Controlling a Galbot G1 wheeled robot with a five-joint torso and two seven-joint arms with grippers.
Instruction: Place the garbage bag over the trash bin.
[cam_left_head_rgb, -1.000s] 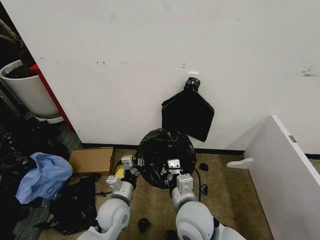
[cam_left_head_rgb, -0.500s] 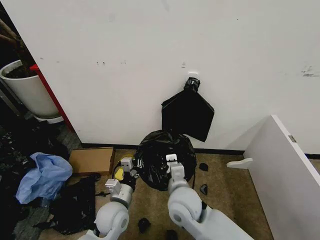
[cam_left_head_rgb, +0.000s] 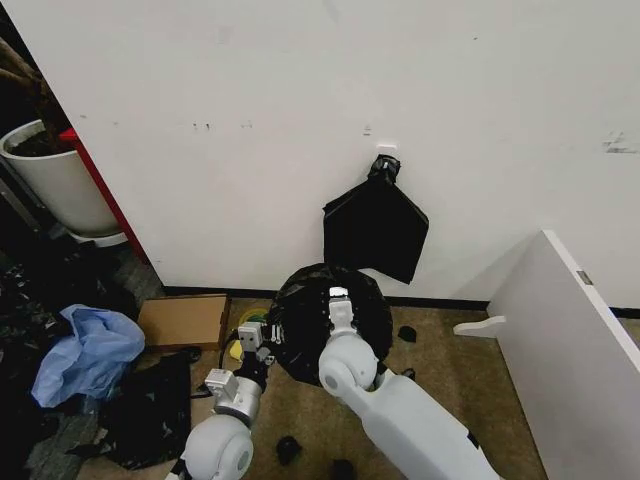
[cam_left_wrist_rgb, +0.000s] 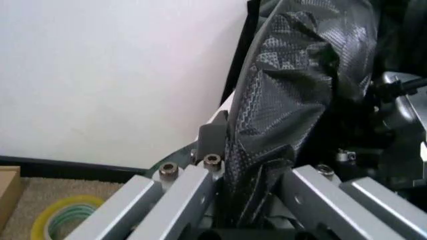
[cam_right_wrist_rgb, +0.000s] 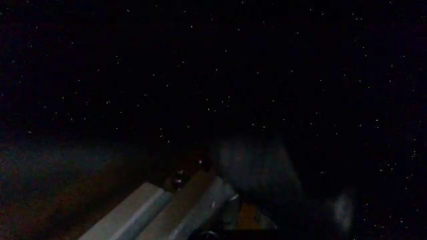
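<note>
Head view shows you the garbage bag (cam_left_head_rgb: 318, 322) draped over the trash bin (cam_left_wrist_rgb: 222, 107) on the floor by the wall, your right gripper (cam_left_head_rgb: 338, 296) reaching down inside it; whether its fingers are apart you cannot tell. Left wrist view shows your left gripper (cam_left_wrist_rgb: 250, 187) clamped on a fold of the bag beside the bin's white rim. Right wrist view is dark.

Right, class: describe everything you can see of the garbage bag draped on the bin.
The garbage bag is thin, glossy black plastic, crinkled, with a fine embossed texture. It forms a rounded lining in the trash bin, open at the top, against the wall. The left gripper has its edge between its fingers; the right gripper reaches down into it.
</note>
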